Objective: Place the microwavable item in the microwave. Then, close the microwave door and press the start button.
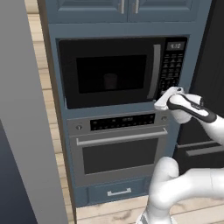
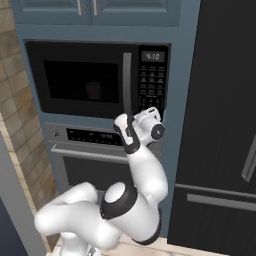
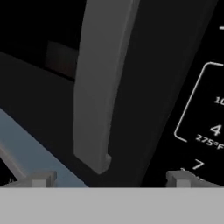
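Microwave door shut, tumbler inside — start button awaited

The glass tumbler point(image 1: 110, 81) — judged light, slick and fragile — was seen upright behind the microwave door point(image 1: 109, 72) window, needing no further grasp. The gripper point(image 3: 109, 179), jaws spread wide and empty, was held at the keypad point(image 1: 171, 68), the door handle point(image 3: 103, 87) at its 12 o'clock. The oven point(image 1: 118, 146) sat below, at 6 o'clock.

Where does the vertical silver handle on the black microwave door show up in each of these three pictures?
Left base view: the vertical silver handle stands right of the dark window, upper right of centre.
Right base view: it sits near the middle, above the gripper.
Hand view: it fills the centre as a wide grey bar.
Shared landmark: the keypad directly right of it.
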Motion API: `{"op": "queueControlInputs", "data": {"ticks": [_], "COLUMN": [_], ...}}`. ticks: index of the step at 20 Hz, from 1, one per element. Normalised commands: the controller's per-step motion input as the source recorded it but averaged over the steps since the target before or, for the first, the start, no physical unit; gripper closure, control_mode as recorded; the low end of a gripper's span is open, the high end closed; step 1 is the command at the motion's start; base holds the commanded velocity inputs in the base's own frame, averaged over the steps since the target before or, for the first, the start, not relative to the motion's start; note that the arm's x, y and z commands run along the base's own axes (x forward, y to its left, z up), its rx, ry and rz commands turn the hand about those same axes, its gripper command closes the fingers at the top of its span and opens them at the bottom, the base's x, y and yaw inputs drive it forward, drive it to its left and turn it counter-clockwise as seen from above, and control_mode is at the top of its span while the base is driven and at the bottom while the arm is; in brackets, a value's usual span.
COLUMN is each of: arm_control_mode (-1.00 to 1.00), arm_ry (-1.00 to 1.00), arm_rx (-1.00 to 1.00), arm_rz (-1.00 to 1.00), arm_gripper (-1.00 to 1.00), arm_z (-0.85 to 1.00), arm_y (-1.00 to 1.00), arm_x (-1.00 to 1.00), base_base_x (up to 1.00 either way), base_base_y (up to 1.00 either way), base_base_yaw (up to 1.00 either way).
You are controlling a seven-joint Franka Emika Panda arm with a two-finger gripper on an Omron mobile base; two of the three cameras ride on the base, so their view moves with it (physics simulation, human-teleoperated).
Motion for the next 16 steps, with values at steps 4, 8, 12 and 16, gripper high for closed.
{"op": "queueControlInputs", "data": {"ticks": [4, 8, 12, 16], "arm_control_mode": [-1.0, -1.0, -1.0, -1.0], "arm_ry": [0.12, 0.1, 0.1, 0.1], "arm_rx": [0.04, 0.04, 0.03, 0.03], "arm_rz": [0.07, 0.05, 0.02, 0.01], "arm_gripper": [-1.0, -1.0, -1.0, -1.0], "arm_z": [-0.18, -0.17, -0.3, -0.32], "arm_y": [0.0, -0.09, -0.08, -0.02], "arm_x": [0.44, 0.45, 0.4, 0.45], "base_base_x": [0.0, 0.0, 0.0, 0.0], "base_base_y": [0.0, 0.0, 0.0, 0.0], "base_base_yaw": [0.0, 0.0, 0.0, 0.0]}}
